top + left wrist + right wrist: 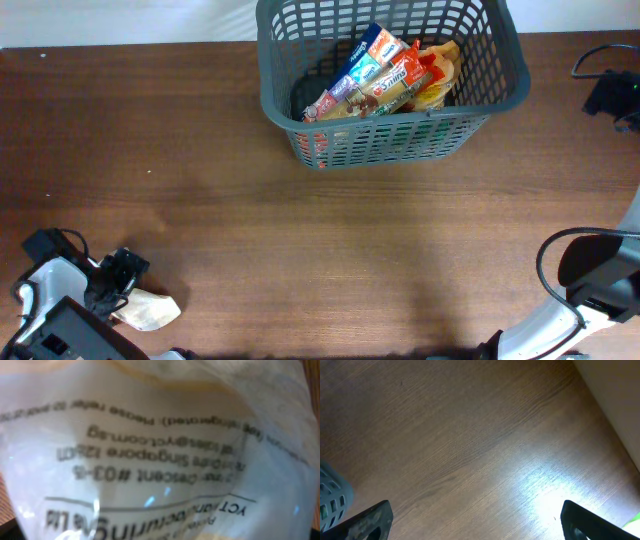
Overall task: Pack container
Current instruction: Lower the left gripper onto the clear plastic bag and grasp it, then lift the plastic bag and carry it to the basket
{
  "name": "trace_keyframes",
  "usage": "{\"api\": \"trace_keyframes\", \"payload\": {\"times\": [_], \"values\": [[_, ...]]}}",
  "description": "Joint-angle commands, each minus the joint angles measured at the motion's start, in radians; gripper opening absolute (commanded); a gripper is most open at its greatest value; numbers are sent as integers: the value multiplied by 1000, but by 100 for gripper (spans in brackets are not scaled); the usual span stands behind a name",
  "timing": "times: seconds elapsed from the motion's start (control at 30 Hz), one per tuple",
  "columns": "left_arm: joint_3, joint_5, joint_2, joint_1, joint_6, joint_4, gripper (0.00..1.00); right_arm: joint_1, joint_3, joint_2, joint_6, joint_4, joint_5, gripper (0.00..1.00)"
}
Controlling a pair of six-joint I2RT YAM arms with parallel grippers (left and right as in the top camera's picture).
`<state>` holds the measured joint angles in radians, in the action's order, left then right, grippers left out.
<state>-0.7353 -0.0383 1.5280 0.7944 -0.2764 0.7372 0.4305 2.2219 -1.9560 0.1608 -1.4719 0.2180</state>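
White, glossy plastic filled the left wrist view. A sealed packet [160,450] printed in small black type, with a Singapore address among the lines, sat right up against the left claw [125,282]. It was so close that the print blurred and the claw's own fingers were hidden. From overhead, the pale packet lay on the brown wooden table [320,230] at the claw's tip, poking out to its right. That claw stood spread as wide as it goes. No grip on the packet showed, and whether the fingers touched it could not be told.

The right claw [475,527] was also wide open. One dark fingertip [367,522] sat at each lower corner of its wrist view, with only bare wood grain and a bright glare between them. Just past the finger at the right edge of that view was a green sliver [634,522], too small to identify. Off to this claw's left, a rounded grey corner of the container [330,495] edged into the view.

The container [268,90], a dark grey lattice shopping basket, stood far ahead of the left claw and well apart from both. It was ahead and to the right of the left claw, and to the left of the right one, about level with it. Inside it, snack packets [385,75] in blue, orange, red and yellow leaned together. The right claw, black with a cable, was by the table's edge.
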Motion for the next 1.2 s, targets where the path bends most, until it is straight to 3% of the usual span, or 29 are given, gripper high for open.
{"api": "trace_keyframes", "payload": {"times": [0.0, 0.07, 0.13, 0.23, 0.4, 0.67, 0.93, 1.03, 1.17], "values": [[22, -30, 11, 7, 12, -12, 100, 2, -6, 3, 13, 1, 2, 99], [21, -30, 11, 7, 12, -14, 89, 2, -6, 3, 13, 1, 2, 99], [18, -30, 11, 7, 12, -13, 57, 2, -6, 3, 13, 1, 2, 99], [5, -30, 11, 7, 12, -10, 32, 2, -6, 3, 13, 1, 2, 99], [-48, -98, 11, 6, 12, 21, 3, 2, -6, 3, 13, 1, 2, 99], [-294, -191, -21, -74, 13, 119, 2, 2, -6, 3, 13, 1, 2, 99], [-736, -194, -70, -434, 13, 129, 2, 2, -6, 3, 13, 1, 2, 99], [-883, -179, -70, -624, 13, 18, 2, 2, -6, 3, 13, 1, 2, 99], [-988, -61, -69, -872, 13, -246, 2, 2, -6, 3, 13, 1, 2, 99]]}}
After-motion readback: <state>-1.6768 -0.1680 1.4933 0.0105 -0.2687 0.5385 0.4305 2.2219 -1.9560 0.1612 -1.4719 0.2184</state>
